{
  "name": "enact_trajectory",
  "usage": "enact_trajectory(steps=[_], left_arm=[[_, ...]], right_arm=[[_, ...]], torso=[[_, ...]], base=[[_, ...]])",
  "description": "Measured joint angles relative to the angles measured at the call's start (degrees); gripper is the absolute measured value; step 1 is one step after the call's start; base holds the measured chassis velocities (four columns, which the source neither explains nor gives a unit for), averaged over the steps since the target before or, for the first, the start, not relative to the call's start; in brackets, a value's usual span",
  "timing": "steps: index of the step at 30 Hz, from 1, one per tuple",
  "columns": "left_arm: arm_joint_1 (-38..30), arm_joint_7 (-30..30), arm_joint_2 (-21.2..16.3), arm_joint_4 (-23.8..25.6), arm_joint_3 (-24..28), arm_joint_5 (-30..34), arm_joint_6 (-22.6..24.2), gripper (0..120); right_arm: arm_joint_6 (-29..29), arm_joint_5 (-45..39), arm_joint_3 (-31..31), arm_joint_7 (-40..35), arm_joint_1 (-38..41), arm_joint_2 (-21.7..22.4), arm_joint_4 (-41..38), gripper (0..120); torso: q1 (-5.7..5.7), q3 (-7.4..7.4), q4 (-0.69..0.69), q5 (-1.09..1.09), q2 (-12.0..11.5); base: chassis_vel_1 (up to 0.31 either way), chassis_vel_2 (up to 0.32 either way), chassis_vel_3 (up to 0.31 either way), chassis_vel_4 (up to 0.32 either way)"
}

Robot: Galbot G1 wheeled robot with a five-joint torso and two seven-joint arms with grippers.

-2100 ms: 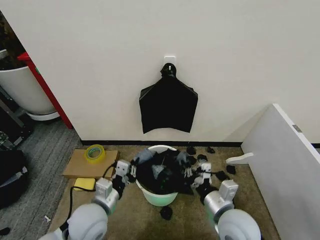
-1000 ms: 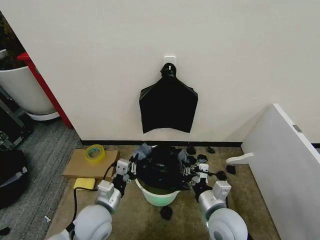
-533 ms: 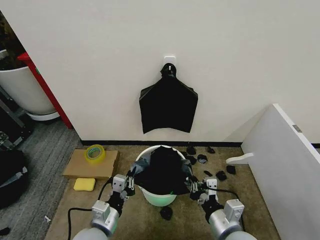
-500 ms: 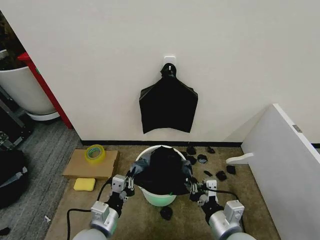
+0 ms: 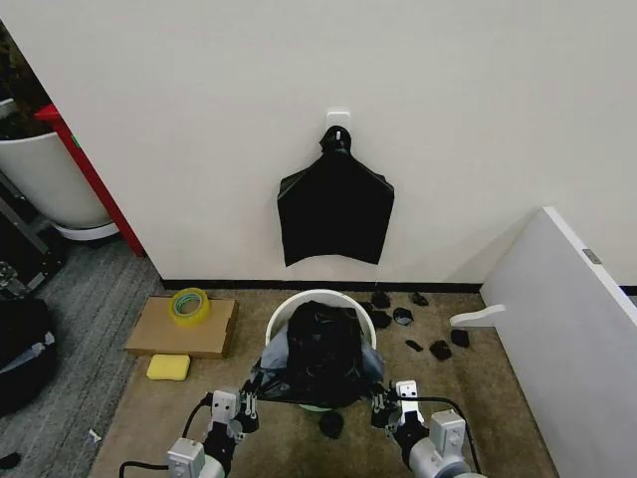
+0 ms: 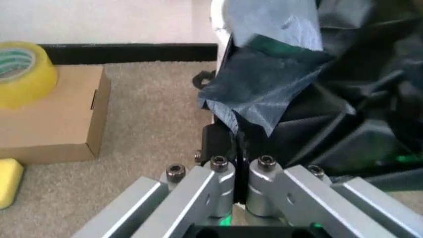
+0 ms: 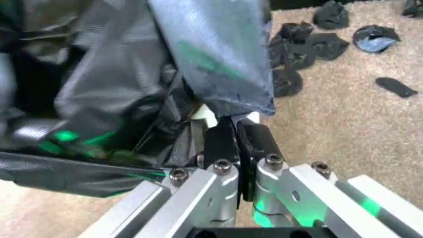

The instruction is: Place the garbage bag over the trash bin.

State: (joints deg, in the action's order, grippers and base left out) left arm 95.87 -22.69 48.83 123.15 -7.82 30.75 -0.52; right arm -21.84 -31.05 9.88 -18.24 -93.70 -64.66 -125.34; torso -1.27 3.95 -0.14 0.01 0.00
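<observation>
1. The white wall (image 5: 478, 119) takes the whole upper part of the head view, and a flat black bundle (image 5: 335, 207) hangs on it at the upper middle.
2. A white panel (image 5: 572, 329) stands at the right side of that view, on the beige carpet (image 5: 498, 378).
3. The garbage bag (image 5: 318, 354) is in the lower middle of the frame. It lies over the near side of the trash bin (image 5: 317, 299), and its lower edge hangs down across the front of the bin. Only the far rim of the bin is bare.
4. A cardboard box (image 5: 184, 329) lies at the lower left, with a yellow tape roll (image 5: 188, 303) on it and a yellow sponge (image 5: 167, 367) just beside it.
5. The left gripper (image 5: 244, 403) is at the bottom of the frame, left of the bag. In the left wrist view its fingers (image 6: 228, 144) are pressed together on the edge of the bag.
6. The right gripper (image 5: 383, 398) is at the bottom, right of the bag. Its fingers (image 7: 235, 141) are also pinched together on the edge of the bag.
7. Small black scraps (image 5: 398, 317) lie on the carpet right of the bin.
</observation>
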Motion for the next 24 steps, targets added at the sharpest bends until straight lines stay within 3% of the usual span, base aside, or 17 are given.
enact_trajectory(steps=[9,16,21,24], left_arm=[[-6.01,-0.25,1.23,-4.65,1.91,0.96,1.11,0],[-5.77,-0.46,1.71,-4.08,1.56,0.17,1.42,0],[-3.07,-1.07,1.45,-2.00,-0.19,-2.08,3.97,15],[-0.55,-1.22,1.31,-0.63,-0.90,-4.95,5.30,29]], right_arm=[[1.28,0.73,0.11,-0.30,3.00,-1.27,4.45,0],[2.79,0.81,0.24,-0.28,2.07,-1.65,3.92,0],[3.30,1.48,0.64,-0.17,-0.68,-1.33,2.10,16],[4.29,2.41,1.19,0.25,-3.72,-0.98,0.21,29]], torso=[[0.00,0.00,-0.01,-0.01,-0.01],[-0.01,0.00,0.00,0.00,-0.01],[0.00,0.00,0.00,0.00,-0.01],[0.00,0.00,0.00,-0.01,-0.01]], base=[[0.000,0.000,0.000,0.000],[0.000,0.000,0.000,0.000],[0.000,0.000,0.000,0.000],[0.000,0.000,0.000,0.000]])
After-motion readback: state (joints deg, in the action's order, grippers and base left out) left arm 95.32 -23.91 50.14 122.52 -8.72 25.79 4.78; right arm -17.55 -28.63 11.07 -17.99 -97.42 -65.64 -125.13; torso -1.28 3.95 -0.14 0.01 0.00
